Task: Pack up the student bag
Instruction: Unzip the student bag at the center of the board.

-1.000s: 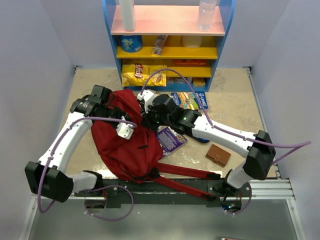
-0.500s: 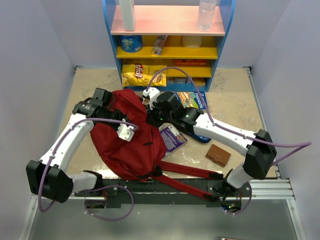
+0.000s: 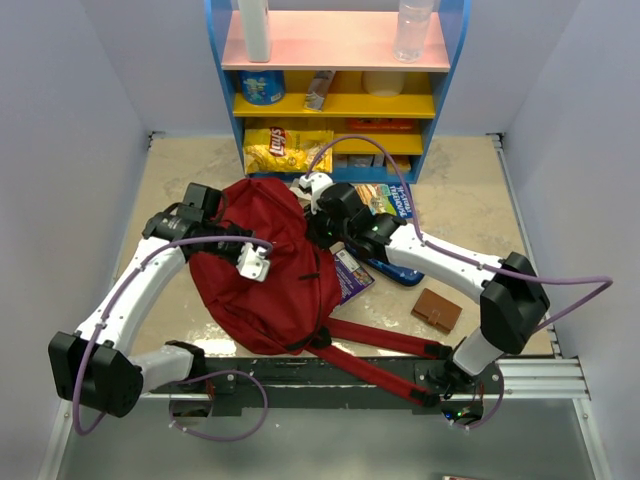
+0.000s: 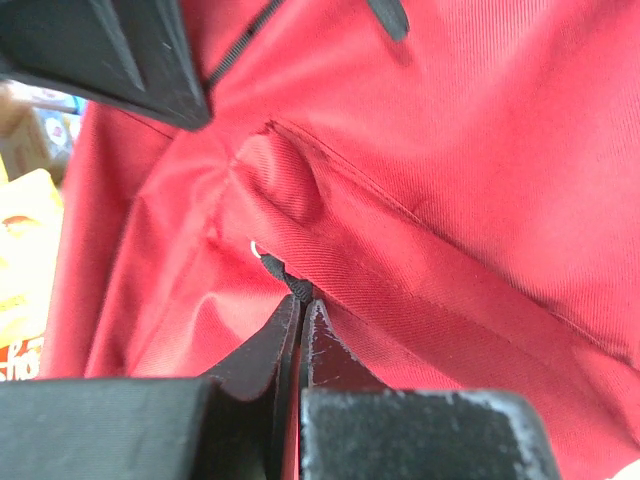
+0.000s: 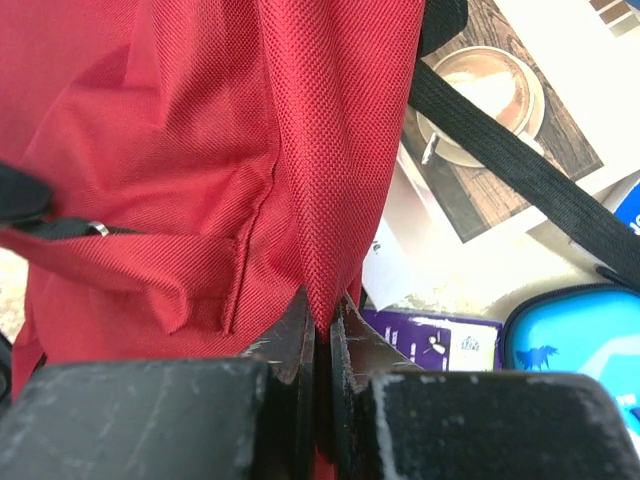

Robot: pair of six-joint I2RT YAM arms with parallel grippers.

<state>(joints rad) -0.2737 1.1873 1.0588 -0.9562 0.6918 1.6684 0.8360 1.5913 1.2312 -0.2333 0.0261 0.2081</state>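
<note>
The student bag [image 3: 268, 290], a big dark-red backpack, lies slumped in the middle of the table, its long red straps [image 3: 375, 345] trailing toward the near edge. My left gripper [image 3: 262, 258] sits on the bag's upper left part. In the left wrist view it [image 4: 298, 305] is shut on a small black tab [image 4: 283, 275] at a seam of the red fabric [image 4: 480, 160]. My right gripper [image 3: 322, 232] is at the bag's far right edge. There it [image 5: 322, 312] is shut on a hanging fold of the red cloth [image 5: 340, 150].
A purple book [image 3: 352, 272] pokes out from under the bag's right side, beside a blue pencil case [image 3: 402, 272] and a brown wallet [image 3: 437, 309]. Another book [image 3: 388, 198] lies behind my right arm. A blue shelf unit [image 3: 340, 95] with a yellow chips bag [image 3: 285, 150] stands at the back.
The left gripper has closed on the bag. The right arm has shifted to the right and away from me, dragging the bag further over the purple book.
</note>
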